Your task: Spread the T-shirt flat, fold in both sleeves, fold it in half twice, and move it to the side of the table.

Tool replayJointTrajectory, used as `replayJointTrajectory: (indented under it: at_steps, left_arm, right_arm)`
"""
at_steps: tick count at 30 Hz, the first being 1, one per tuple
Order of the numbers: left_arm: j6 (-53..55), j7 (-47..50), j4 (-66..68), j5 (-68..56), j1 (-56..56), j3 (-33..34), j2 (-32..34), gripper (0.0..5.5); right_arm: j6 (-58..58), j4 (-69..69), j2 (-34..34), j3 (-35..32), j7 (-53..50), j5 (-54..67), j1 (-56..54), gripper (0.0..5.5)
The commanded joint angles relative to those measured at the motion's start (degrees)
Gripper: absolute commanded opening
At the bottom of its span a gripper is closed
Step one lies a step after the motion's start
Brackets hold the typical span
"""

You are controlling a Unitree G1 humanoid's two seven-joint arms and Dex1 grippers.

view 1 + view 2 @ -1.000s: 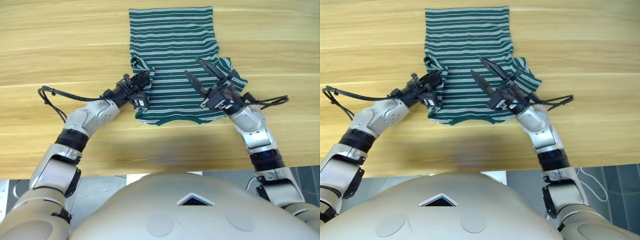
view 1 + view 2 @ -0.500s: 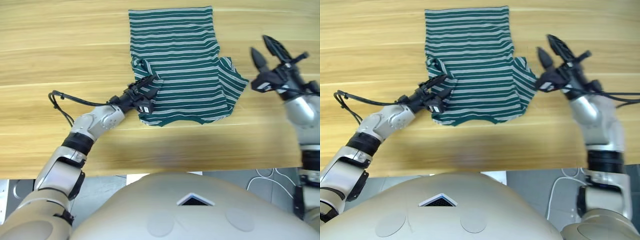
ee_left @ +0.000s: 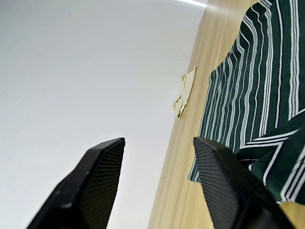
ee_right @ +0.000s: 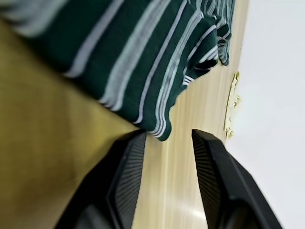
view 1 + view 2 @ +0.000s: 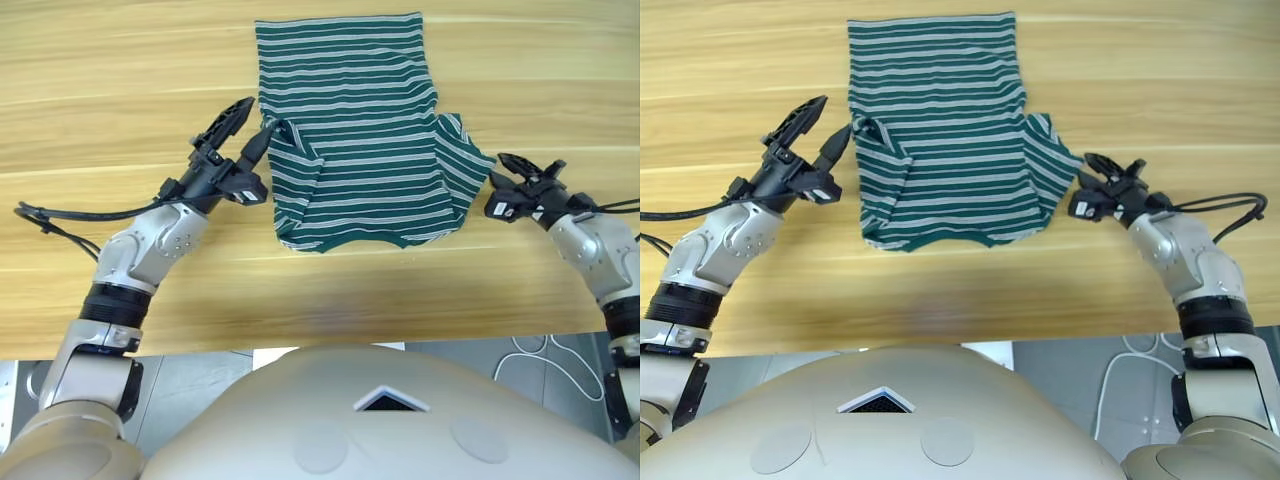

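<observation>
**Left eye view: L sleeve in, R sleeve fold is the step in hand**

T-shirt (image 5: 350, 110) lies upper centre of frame, green w/ pale stripes, body flat on the table (image 5: 110, 60), hem toward the top edge. L sleeve (image 5: 290, 150) is turned in over the body, a bit bunched. R sleeve (image 5: 462, 165) sticks out to the right of frame, not yet folded.

R gripper (image 5: 528, 168) sits low at mid-right, just beside the R sleeve's tip. In the right wrist view its fingers (image 4: 126, 162) are apart, nothing held, w/ the sleeve edge (image 4: 159, 126) right in front of the gap. L gripper (image 5: 257, 115) hangs left of the shirt near the folded sleeve, raised off the cloth, fingers (image 3: 95, 171) spread & empty.

How to do it well, as I judge it:
- Slide R fingers in so one goes under the sleeve edge; pinch one layer of sleeve only, not the body beneath.
- Lift little, carry across toward frame centre, lay flat so the fold line runs along the shirt's side seam.
- Keep L gripper clear, or press the body lightly if it drags.
- Risk: cloth slips out, or the whole shirt skews.
</observation>
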Motion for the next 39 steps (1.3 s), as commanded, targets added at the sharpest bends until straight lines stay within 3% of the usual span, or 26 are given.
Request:
replayJointTrajectory:
  at_steps: [1, 6, 18, 23, 27, 35, 39]
  left_arm:
    - [0.53, -0.09, -1.03, -0.23, 0.59, 0.79, -0.02, 2.67]
    - [0.64, -0.26, -1.22, -0.33, 0.57, 0.72, -0.34, 2.67]
    - [0.29, -1.58, -1.00, -0.15, 0.19, -0.58, -1.30, 2.70]
    - [0.16, -1.90, -0.85, 0.00, 0.03, -1.02, -1.83, 2.70]
    - [0.21, -1.85, -0.55, 0.10, 0.43, -0.81, -1.64, 2.70]
    - [0.68, -1.60, -0.91, -0.65, 1.82, 0.59, -1.15, 2.70]
    - [0.37, -1.75, -0.35, -0.63, 1.19, 0.28, -1.39, 2.70]
  right_arm:
    - [0.28, 5.30, 0.25, 2.71, -2.40, -1.19, -1.85, 1.82]
    - [-0.46, 8.21, -0.02, 4.99, -4.72, -0.94, -3.68, 1.82]
    - [-1.92, 6.91, -0.90, 8.73, -5.55, -0.52, -3.54, 0.03]
    - [-1.28, 7.65, -1.00, 9.65, -6.32, -1.26, -3.85, 0.03]
    - [0.25, 8.15, -2.24, 9.39, -7.66, -1.71, -3.91, 0.80]
    - [3.53, -1.56, -8.50, 2.51, -8.29, 2.03, 3.26, 2.24]
    - [1.34, -2.88, -4.96, 6.93, -3.69, 1.70, 3.25, 2.24]
